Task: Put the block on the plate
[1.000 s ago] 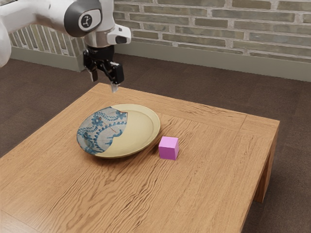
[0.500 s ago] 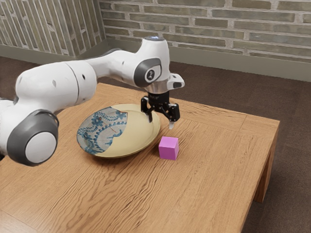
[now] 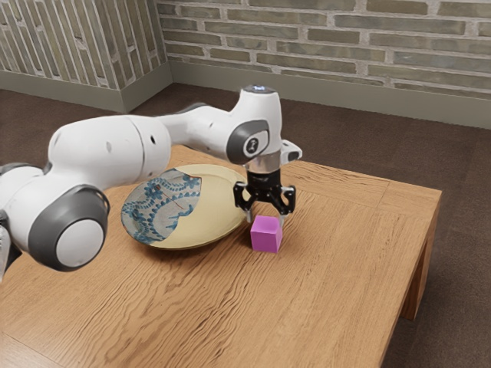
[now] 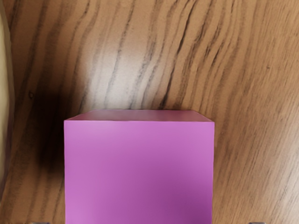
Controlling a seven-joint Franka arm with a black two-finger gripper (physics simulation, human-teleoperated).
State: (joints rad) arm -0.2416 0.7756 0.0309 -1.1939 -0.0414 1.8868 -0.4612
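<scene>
Gripper (image 3: 265,219) over block (image 3: 266,237), jaws parted either side, likely to pinch opposite faces. Block on surface (image 3: 330,268) just beside plate (image 3: 217,219), so a short carry over the rim should do. Block and plate cut off in wrist view; jaw depth hard to read, probably near block's top.

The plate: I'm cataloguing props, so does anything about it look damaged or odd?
The plate looks mismatched: a grey-and-blue patterned section, with thin dark lines like cracks, meets plain yellow along a jagged edge. It could be repair or decoration.
</scene>
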